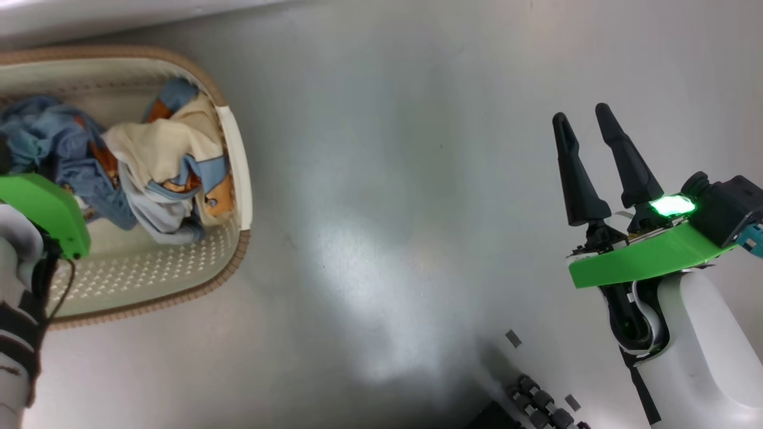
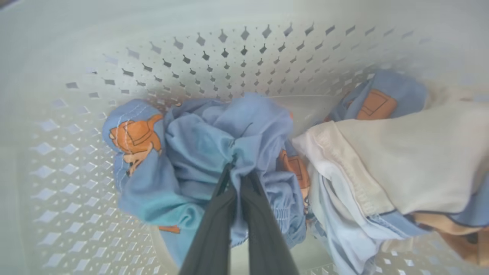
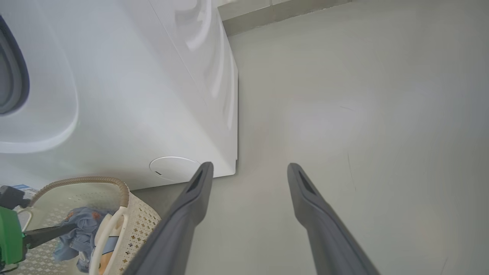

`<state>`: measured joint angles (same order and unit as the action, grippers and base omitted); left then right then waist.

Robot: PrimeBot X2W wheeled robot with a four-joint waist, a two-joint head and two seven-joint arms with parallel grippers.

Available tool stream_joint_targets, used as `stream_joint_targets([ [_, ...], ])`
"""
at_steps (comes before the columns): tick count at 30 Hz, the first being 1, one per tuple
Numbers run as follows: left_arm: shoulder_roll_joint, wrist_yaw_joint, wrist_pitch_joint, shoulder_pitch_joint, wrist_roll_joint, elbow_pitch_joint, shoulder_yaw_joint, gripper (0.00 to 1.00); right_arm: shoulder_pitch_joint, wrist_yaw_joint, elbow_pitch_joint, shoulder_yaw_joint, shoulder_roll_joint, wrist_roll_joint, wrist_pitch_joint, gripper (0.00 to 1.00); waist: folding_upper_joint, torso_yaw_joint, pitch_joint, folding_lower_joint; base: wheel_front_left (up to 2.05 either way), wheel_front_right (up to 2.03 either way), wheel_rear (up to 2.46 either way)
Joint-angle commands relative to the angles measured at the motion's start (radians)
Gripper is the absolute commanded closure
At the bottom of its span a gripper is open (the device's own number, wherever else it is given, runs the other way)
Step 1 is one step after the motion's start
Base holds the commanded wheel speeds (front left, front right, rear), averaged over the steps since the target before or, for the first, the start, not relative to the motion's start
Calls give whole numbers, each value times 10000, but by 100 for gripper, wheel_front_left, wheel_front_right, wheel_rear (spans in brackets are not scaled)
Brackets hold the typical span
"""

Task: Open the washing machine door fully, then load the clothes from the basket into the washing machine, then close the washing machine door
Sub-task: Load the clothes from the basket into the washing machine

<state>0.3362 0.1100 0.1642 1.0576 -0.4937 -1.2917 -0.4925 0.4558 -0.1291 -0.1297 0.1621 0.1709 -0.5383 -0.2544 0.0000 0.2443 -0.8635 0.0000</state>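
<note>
light-blue cloth bunches between the closed fingers of the left gripper [image 2: 237,172], which reaches into the basket [image 2: 229,57] and pinches a fold of the clothes [image 2: 263,122] near the middle of the pile. the two dark fingers lie pressed together along their length, tips sunk in the fabric. in the left wrist view an orange cartoon print [image 2: 133,137] shows on the blue garment [image 2: 191,160] to the left of the grip. a cream garment [image 2: 412,160] with a stitched hem lies to the right, touching the blue one, with more blue and orange cloth beyond it. the pile rests on the basket's perforated bottom, close to its walls.

from the head view, the basket sits on the grey floor [image 1: 387,179] at the robot's left, its brown rim curving round the cream walls. the left arm's green mount [image 1: 45,208] covers part of the pile there, and the fingers are hidden behind it.

the right gripper [image 1: 581,116] hangs at the robot's right, well apart from the basket, over the floor, its fingers spread wide and holding nothing. its wrist view looks past them to the washer [image 3: 133,95], a white box standing just beside the basket, with a sliver of grey gasket [image 3: 11,76] at the left edge and a round cap [image 3: 174,168] low on its front.
</note>
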Motion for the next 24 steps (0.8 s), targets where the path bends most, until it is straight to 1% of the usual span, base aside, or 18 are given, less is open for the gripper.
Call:
stream_joint_targets([
  [1, 316, -55, 263, -432, -255, 13, 356, 100, -311, -16, 136, 118, 62, 131, -74, 0, 0, -163, 319, 0, 0, 0, 0],
  [5, 81, -5, 703, -679, -911, 13, 936, 100, -344, -16, 32, 21, 91, 91, -74, 0, 0, -380, 818, 0, 0, 0, 0],
  [8, -56, 65, 905, -969, -1131, 147, 1136, 100, -409, -16, -92, -35, 108, 64, -74, 0, 0, -538, 1282, 0, 0, 0, 0],
  [10, -133, 108, 956, -1201, -1238, 345, 1255, 100, -478, -16, -157, -85, 114, 44, -74, 0, 0, -646, 1612, 0, 0, 0, 0],
  [12, -98, 134, 967, -1460, -1295, 852, 1474, 100, -572, -16, -223, -142, 133, 28, -74, 0, 0, -750, 1945, 0, 0, 0, 0],
  [15, -63, 155, 971, -2044, -1255, 1667, 1896, 100, -746, -16, -316, -230, 164, -5, -74, 0, 0, -882, 2470, 0, 0, 0, 0],
  [16, -63, 155, 971, -2044, -1255, 1667, 1896, 100, -746, -16, -316, -230, 164, -5, -74, 0, 0, -882, 2470, 0, 0, 0, 0],
  [18, -85, 164, 972, -2489, -1151, 2155, 2197, 100, -899, -16, -393, -273, 196, -28, -74, 0, 0, -958, 2833, 0, 0, 0, 0],
  [24, -290, 189, 974, -3720, -554, 3442, 3005, 100, -1405, -16, -617, -384, 388, -83, -74, 0, 0, -1195, 3820, 0, 0, 0, 0],
])
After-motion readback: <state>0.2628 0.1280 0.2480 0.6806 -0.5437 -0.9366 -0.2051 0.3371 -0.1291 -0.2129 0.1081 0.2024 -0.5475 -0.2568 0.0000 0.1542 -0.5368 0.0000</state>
